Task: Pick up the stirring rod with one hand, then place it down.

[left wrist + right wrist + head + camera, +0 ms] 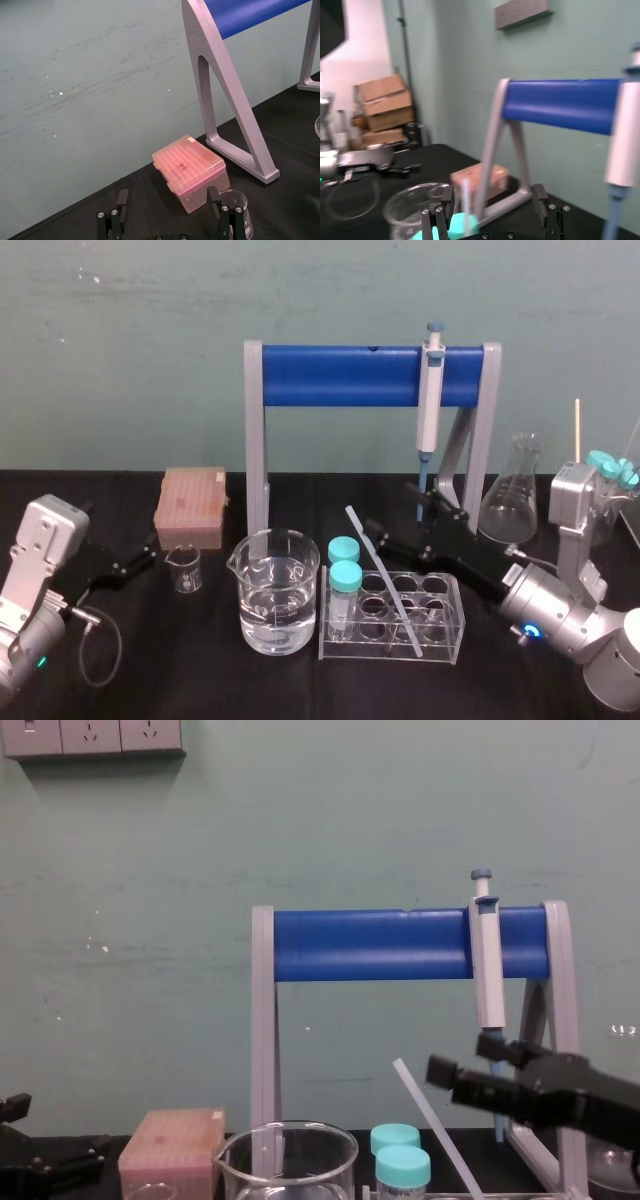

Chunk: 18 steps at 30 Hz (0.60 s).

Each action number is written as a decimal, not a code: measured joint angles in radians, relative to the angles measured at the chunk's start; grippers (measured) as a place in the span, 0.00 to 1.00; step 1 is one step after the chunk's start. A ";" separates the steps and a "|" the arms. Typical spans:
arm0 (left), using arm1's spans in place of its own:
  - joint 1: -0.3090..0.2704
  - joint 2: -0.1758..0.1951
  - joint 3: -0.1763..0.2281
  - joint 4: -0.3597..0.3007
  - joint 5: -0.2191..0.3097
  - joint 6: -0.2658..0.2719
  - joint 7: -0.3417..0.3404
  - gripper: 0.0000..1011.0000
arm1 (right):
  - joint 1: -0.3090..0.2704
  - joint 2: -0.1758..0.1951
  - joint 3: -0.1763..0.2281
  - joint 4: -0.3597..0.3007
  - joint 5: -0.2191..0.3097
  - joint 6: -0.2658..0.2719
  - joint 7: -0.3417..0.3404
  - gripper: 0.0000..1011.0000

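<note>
The stirring rod [385, 575], thin and whitish, leans slanted in the clear tube rack [452, 625], with its upper end pointing back left. It rises beside the teal caps in the chest view [432, 1132]. My right gripper [392, 510] reaches in from the right at the rod's upper part. Its fingers are spread wide, so it is open. In the right wrist view the rod [466, 200] stands between the fingers [540, 202], nearer one of them, with no grip on it. My left gripper [130, 565] rests open at the far left, near the small beaker [184, 568].
A large beaker of water [275, 590] stands left of the rack, and two teal-capped tubes [345, 575] sit in the rack's left end. Behind is the blue-barred stand [370, 375] with a hanging pipette [432, 400]. A pink tip box [192, 505] is back left, a flask [512, 495] back right.
</note>
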<state>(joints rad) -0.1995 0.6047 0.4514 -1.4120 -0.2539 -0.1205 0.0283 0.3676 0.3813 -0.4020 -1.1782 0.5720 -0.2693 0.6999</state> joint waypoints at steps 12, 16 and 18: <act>0.000 0.000 0.000 0.000 0.000 0.000 0.000 0.99 | -0.101 -0.021 0.131 -0.124 -0.195 0.064 -0.511 0.99; 0.000 0.000 0.000 0.000 0.000 0.000 0.000 0.99 | -0.130 -0.043 0.155 -0.120 -0.249 0.153 -0.647 0.99; 0.000 0.000 0.000 0.000 0.000 0.000 0.000 0.99 | -0.136 -0.050 0.158 -0.113 -0.253 0.177 -0.665 0.99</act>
<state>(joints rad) -0.1996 0.6047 0.4514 -1.4120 -0.2540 -0.1205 0.0283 0.2313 0.3311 -0.2435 -1.2916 0.3189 -0.0923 0.0351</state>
